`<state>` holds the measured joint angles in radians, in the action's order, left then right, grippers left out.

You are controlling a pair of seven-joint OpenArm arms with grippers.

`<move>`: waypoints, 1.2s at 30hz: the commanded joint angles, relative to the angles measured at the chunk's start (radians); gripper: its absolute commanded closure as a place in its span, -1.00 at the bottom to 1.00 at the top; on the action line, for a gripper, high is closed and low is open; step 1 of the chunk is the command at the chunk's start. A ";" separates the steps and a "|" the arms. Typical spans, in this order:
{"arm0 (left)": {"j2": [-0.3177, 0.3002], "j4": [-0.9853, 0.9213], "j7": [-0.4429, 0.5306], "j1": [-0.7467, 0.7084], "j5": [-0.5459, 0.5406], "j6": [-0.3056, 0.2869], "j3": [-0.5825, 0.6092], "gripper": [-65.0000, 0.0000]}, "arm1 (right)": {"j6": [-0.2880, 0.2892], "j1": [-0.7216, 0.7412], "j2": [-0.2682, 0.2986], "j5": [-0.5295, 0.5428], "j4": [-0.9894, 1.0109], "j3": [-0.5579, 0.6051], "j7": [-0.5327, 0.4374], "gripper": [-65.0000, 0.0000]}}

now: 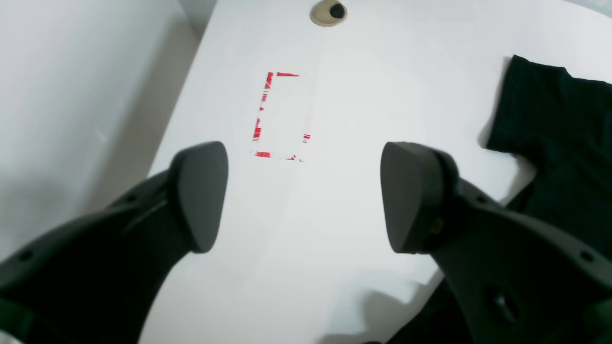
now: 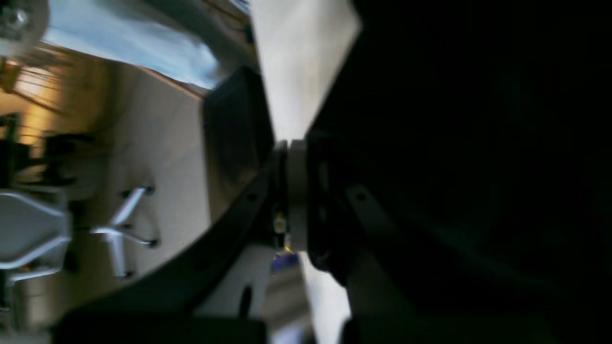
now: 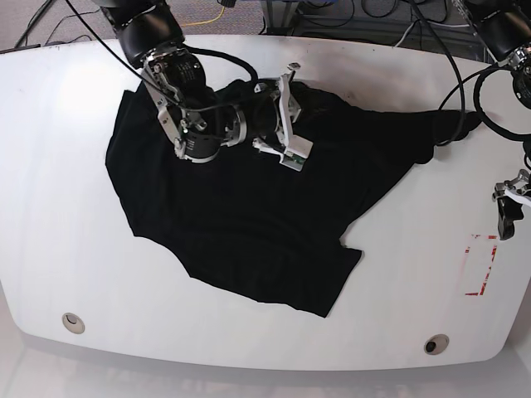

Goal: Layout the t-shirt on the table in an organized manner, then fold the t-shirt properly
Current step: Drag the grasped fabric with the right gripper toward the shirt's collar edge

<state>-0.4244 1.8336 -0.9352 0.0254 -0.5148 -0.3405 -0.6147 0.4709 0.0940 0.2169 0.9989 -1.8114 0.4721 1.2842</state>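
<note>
White table (image 3: pixel 50 207), black t-shirt (image 3: pixel 249 215) spread, rumpled

One t-shirt (image 3: pixel 241 207) (two grommet holes (image 3: pixel 73 322))

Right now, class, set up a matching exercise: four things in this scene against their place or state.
Things:
1. t-shirt
2. left gripper
3. right gripper
4. red tape

States:
A. open above bare table
B. outline near the table's edge
C. spread, wrinkled, unfolded
D. shut, at the shirt's top edge

Pairs: 1-C, 2-A, 3-D, 4-B
</note>
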 commanded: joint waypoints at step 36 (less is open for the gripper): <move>-0.018 0.013 0.025 0.017 -0.012 -0.001 0.045 -0.45 | -0.004 -0.234 0.112 -0.122 -0.209 -0.042 -0.105 0.13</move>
<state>-0.4221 1.8313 -0.9348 0.0280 -0.5194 -0.3412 -0.5655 0.4671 -0.1482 0.3130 0.8600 -1.9980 0.4229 1.1934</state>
